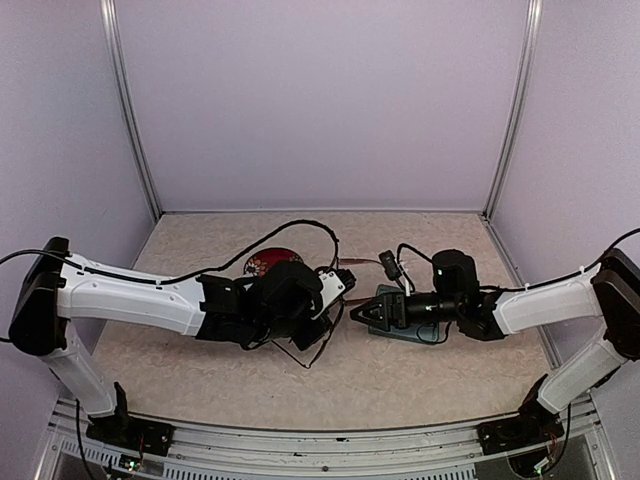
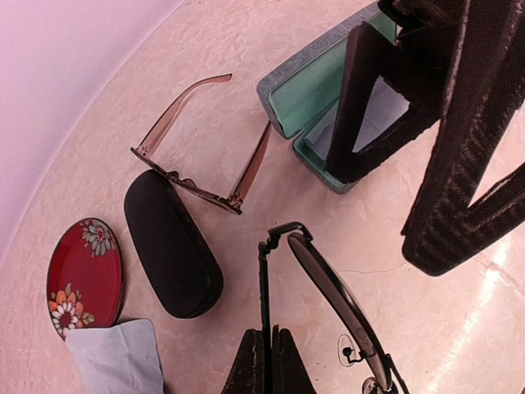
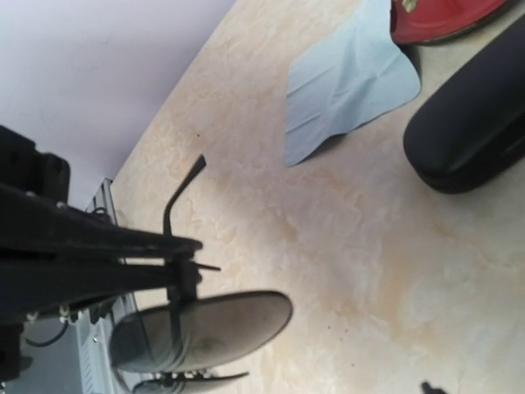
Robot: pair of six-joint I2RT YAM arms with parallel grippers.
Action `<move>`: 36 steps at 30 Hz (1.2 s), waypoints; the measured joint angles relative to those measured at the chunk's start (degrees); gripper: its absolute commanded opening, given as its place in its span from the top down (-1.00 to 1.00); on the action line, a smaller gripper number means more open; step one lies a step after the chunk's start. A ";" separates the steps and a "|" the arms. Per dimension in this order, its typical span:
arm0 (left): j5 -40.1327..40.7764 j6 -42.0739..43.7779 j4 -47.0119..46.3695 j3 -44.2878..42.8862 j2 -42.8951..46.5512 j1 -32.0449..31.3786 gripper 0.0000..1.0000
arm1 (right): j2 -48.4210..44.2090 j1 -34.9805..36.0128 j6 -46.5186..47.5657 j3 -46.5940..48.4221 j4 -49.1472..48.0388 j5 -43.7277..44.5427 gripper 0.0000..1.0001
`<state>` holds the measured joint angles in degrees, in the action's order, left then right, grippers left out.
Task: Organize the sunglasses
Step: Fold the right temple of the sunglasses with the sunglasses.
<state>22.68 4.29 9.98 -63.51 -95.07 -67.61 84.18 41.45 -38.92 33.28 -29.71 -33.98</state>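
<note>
Your left gripper [image 2: 264, 365] pinches the black sunglasses [image 2: 330, 289] by one arm, right gripper [image 2: 392, 209] wide at the case [image 2: 279, 82] — could twist loose

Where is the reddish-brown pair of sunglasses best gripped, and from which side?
Grip the reddish-brown sunglasses by the far arm, mid-length, probably from straight above. It is thin, with bare table on both sides; the front frame lies close to the black case.

The black sunglasses [image 2: 326, 286] have a thin, glossy, metal-looking frame and smooth dark lenses. The reddish-brown sunglasses [image 2: 195, 187] are shiny translucent plastic. The black case [image 2: 172, 254] looks matt, and the grey-blue case [image 2: 269, 94] rough-grained outside. The cloth [image 2: 115, 357] is soft fabric.
</note>
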 measured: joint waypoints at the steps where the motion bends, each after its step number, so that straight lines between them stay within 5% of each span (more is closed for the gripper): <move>1: 0.37 0.81 -0.04 0.00 0.07 -0.22 1.00 | 0.00 0.00 0.57 0.15 0.28 -0.17 -0.71; 8: -0.39 5.20 -2.29 1.42 2.05 -0.70 1.00 | 1.03 0.00 2.73 2.47 0.70 -3.45 -0.76; 16: -3.98 10.16 -4.68 3.45 3.65 -0.74 1.00 | 2.67 0.00 3.28 3.72 0.24 -8.07 -0.53; 28: -7.65 14.73 -5.64 6.05 5.16 -0.57 1.00 | 1.25 -0.24 6.64 5.33 2.95 -10.23 -0.57; 36: -22.08 11.91 -6.73 7.82 7.98 4.61 1.00 | -4.81 0.07 18.64 4.28 6.12 -11.04 -0.67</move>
<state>0.60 16.21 3.25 -55.68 -87.09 -63.00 79.37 41.52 -20.27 37.56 -23.59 -45.01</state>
